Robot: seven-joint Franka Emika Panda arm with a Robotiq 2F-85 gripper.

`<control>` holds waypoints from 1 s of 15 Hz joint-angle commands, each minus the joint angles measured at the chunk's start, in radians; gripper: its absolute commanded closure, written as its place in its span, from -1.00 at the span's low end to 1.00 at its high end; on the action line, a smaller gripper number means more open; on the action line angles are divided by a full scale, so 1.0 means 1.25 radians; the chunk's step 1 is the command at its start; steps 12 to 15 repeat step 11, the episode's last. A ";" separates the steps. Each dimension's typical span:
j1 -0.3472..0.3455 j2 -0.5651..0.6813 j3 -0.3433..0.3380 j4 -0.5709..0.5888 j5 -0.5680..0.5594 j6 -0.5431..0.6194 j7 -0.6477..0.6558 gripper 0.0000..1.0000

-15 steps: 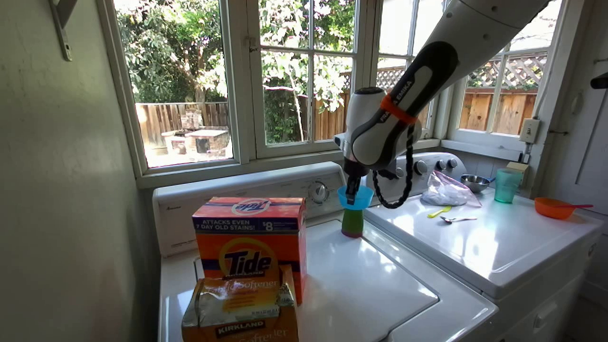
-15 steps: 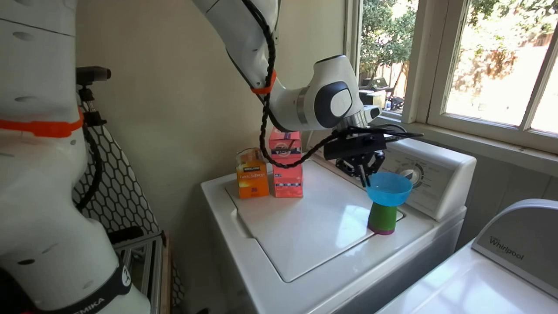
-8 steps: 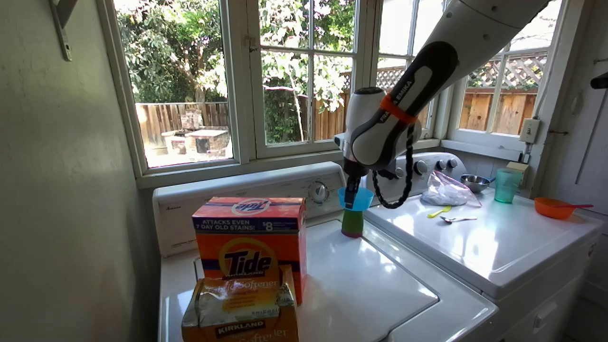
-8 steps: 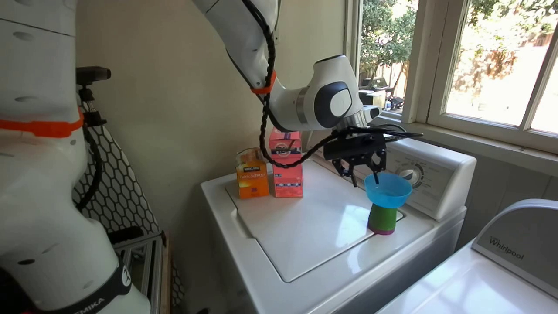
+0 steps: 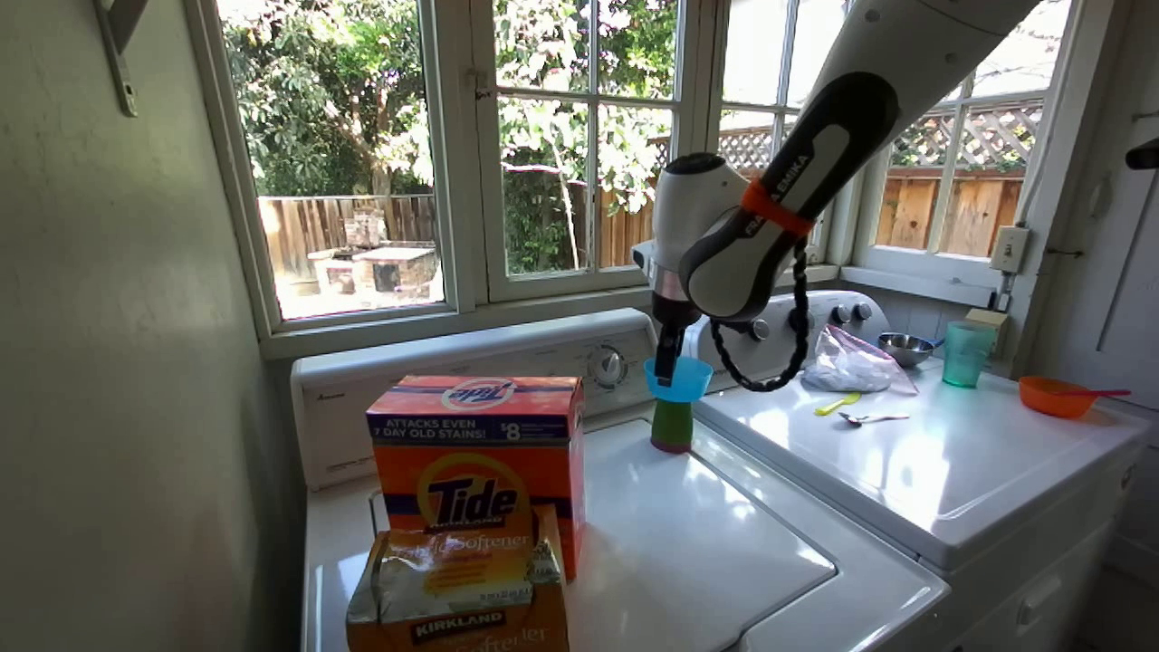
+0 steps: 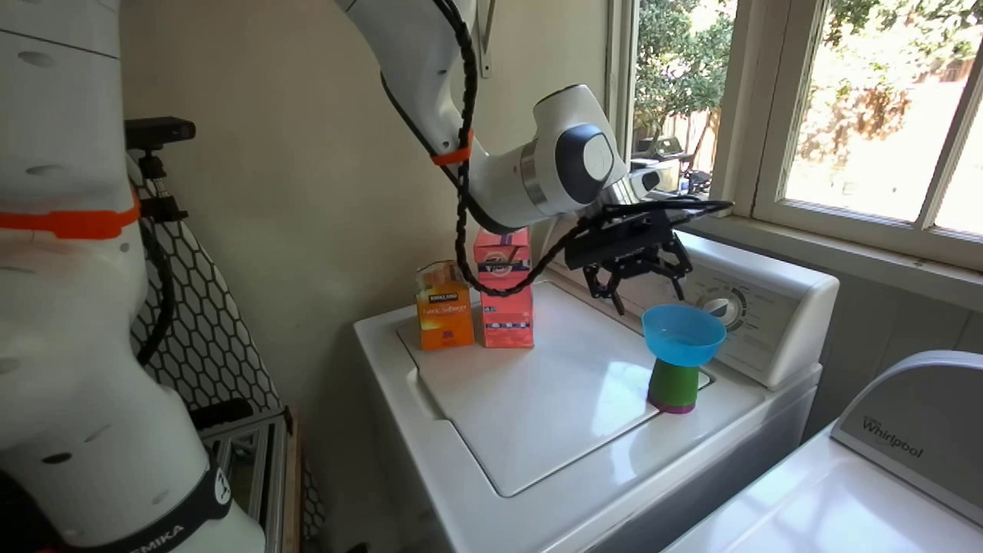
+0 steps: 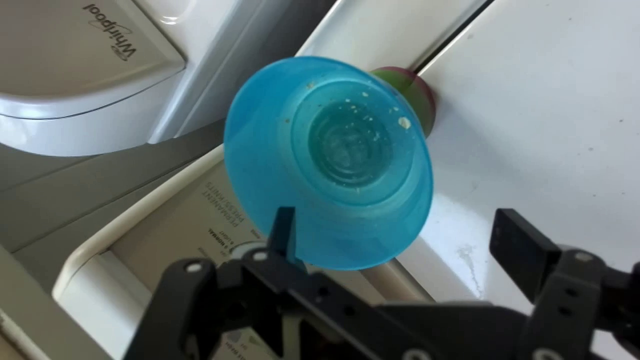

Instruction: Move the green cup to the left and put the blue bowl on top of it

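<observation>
The blue bowl (image 6: 683, 336) rests on top of the green cup (image 6: 673, 388), which stands on the washer lid near the control panel. Both appear stacked the same way in an exterior view, bowl (image 5: 690, 378) over cup (image 5: 672, 427). Looking down in the wrist view, the bowl (image 7: 350, 150) hides most of the cup (image 7: 407, 90). My gripper (image 6: 650, 304) hangs beside and slightly above the bowl's rim, jaws wide apart. Nothing sits between its fingers (image 7: 525, 250); one fingertip overlaps the bowl's edge in the wrist view, without a visible grip.
A Tide box (image 5: 480, 471) and a Kirkland softener box (image 5: 457, 589) stand on the washer (image 6: 537, 415). On the neighbouring machine lie a plastic bag (image 5: 847, 367), a teal cup (image 5: 967, 353), an orange bowl (image 5: 1055, 397), a metal bowl (image 5: 904, 349) and cutlery. The washer's control panel rises behind the stack.
The jaws have spread from shut at the bowl's rim to open. The gripper has then risen and drawn back a little, while bowl and cup stay stacked, the bowl having settled slightly.
</observation>
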 commanded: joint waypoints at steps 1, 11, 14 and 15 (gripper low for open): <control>0.049 -0.087 -0.051 -0.071 -0.130 0.017 0.163 -1.00; 0.037 -0.143 -0.046 -0.091 -0.188 0.002 0.279 -1.00; 0.037 -0.143 -0.046 -0.091 -0.188 0.002 0.279 -1.00; 0.037 -0.143 -0.046 -0.091 -0.188 0.002 0.279 -1.00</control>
